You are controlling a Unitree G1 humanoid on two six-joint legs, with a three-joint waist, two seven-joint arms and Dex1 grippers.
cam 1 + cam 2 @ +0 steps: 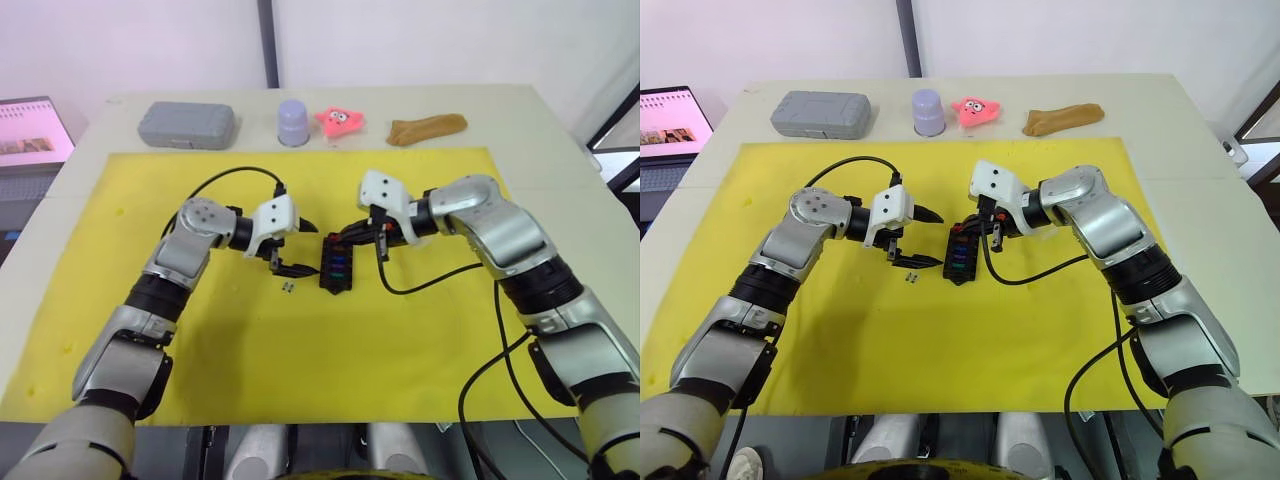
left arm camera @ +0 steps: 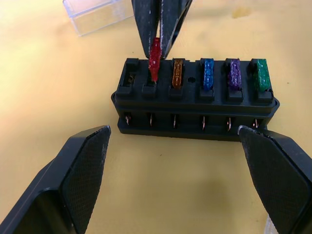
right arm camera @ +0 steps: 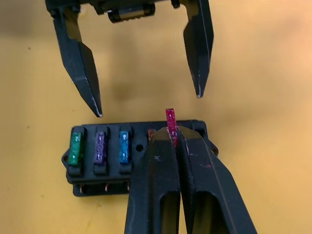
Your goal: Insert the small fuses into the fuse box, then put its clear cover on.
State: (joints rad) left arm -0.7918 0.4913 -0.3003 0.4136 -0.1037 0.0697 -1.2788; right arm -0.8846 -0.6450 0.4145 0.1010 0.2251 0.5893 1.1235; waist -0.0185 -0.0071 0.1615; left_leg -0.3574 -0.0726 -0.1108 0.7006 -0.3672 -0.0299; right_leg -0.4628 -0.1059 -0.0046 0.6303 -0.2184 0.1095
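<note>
The black fuse box (image 2: 195, 105) lies on the yellow mat (image 1: 300, 350) between my two grippers. Amber (image 2: 178, 73), blue (image 2: 208, 74), purple (image 2: 235, 74) and green (image 2: 262, 74) fuses sit in its slots, and one end slot is empty. My right gripper (image 3: 174, 139) is shut on a red fuse (image 2: 154, 58), whose lower end touches the slot beside the amber one. My left gripper (image 1: 303, 247) is open, its fingers (image 2: 83, 170) spread wide just beside the box. The clear cover (image 2: 97, 14) lies on the mat to the right of the box. A tiny grey fuse (image 1: 288, 287) lies loose near the left gripper.
Along the table's far edge stand a grey case (image 1: 187, 124), a lilac cup (image 1: 293, 122), a pink star toy (image 1: 340, 120) and a brown lump (image 1: 427, 128). A laptop (image 1: 30, 130) sits off the table's left. Black cables loop over the mat near both wrists.
</note>
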